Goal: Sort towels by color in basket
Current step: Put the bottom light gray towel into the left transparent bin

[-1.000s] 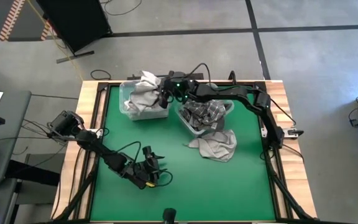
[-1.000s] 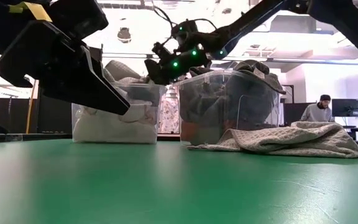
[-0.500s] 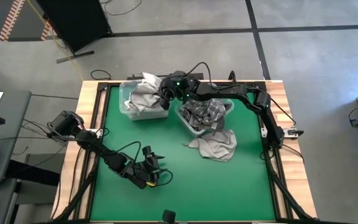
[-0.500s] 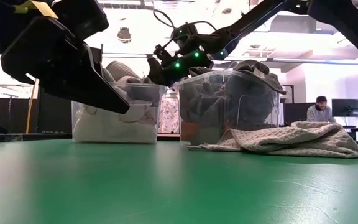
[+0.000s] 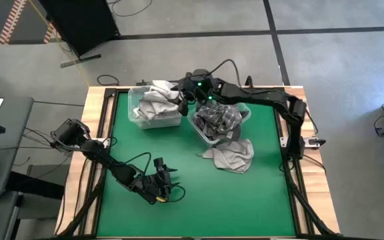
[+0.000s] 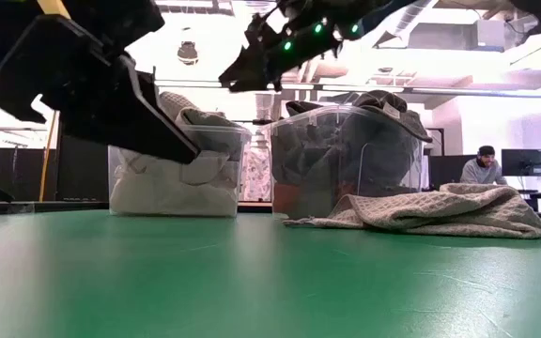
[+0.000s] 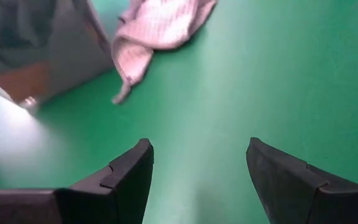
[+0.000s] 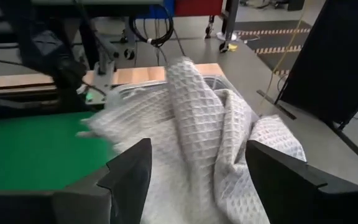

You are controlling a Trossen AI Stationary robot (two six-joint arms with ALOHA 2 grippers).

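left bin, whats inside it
The left bin holds light grey towels heaped above its rim, white cloth showing through the wall. Anything beneath is covered.

free: green mat [image 5: 245, 193] front half | blocked: two bins [image 5: 153, 115] at back, grey towel [image 5: 231, 155] beside them
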